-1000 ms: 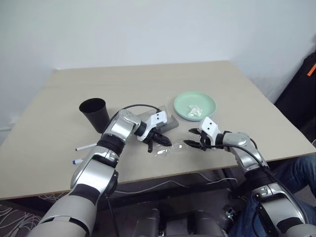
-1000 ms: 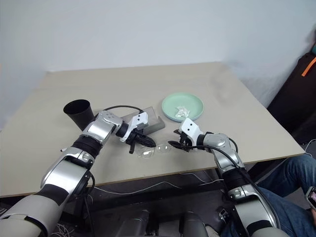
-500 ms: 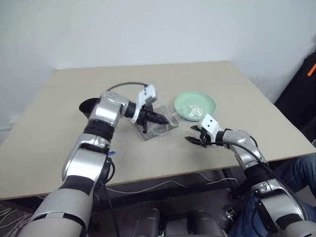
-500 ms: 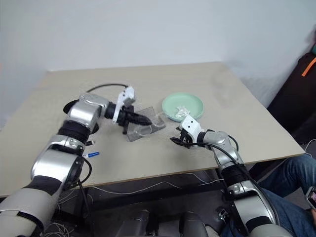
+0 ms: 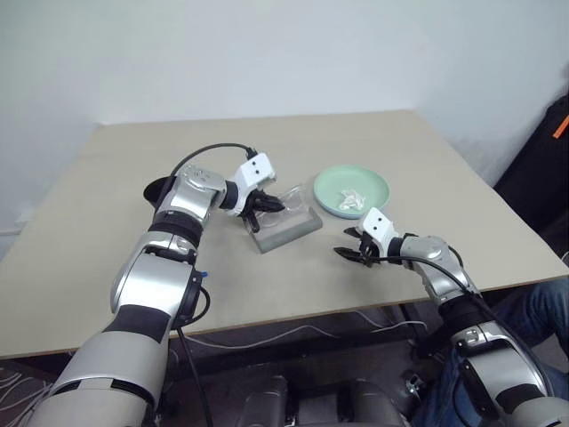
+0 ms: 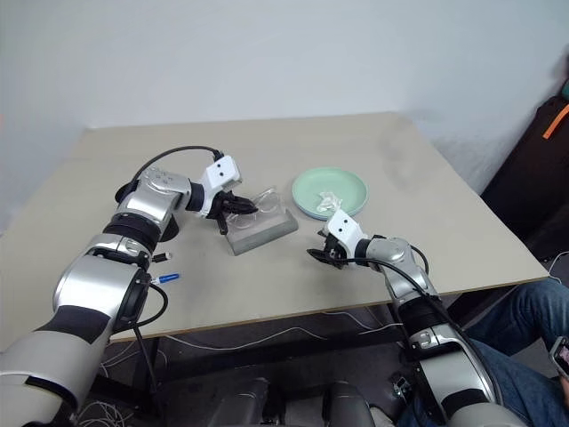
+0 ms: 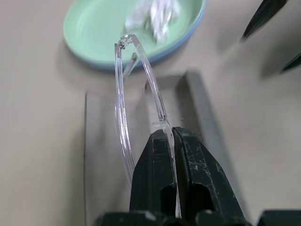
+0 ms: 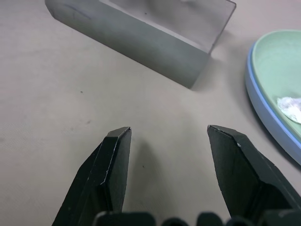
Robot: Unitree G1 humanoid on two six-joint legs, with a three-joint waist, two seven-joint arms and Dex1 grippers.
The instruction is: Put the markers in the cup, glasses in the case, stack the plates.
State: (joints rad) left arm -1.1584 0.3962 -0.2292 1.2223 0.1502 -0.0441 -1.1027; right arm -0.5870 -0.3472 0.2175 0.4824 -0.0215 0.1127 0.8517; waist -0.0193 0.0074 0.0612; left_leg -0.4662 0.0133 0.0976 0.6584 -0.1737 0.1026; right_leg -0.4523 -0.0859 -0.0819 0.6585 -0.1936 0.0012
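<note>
My left gripper (image 5: 264,206) is shut on the clear glasses (image 7: 123,101), pinching the thin frame. It holds them just above the open grey case (image 5: 286,229) at mid table. The mint green plate (image 5: 352,189) rests on the light blue plate (image 8: 263,110), to the right of the case, with a white scrap in it. My right gripper (image 5: 348,253) hovers open and empty low over the table, in front of the plates. The black cup (image 5: 156,189) stands largely hidden behind my left arm. A blue-capped marker (image 6: 167,278) pokes out by my left elbow, with another marker (image 6: 162,258) beside it.
The beige table (image 5: 373,142) stretches back to a white wall. A dark bag with an orange tab (image 5: 553,151) and a person's leg in jeans (image 5: 533,311) are at the far right, off the table's edge.
My left gripper has carried the glasses up off the table in front of the case, back and to the left until they hang over it. The right gripper stayed put.
</note>
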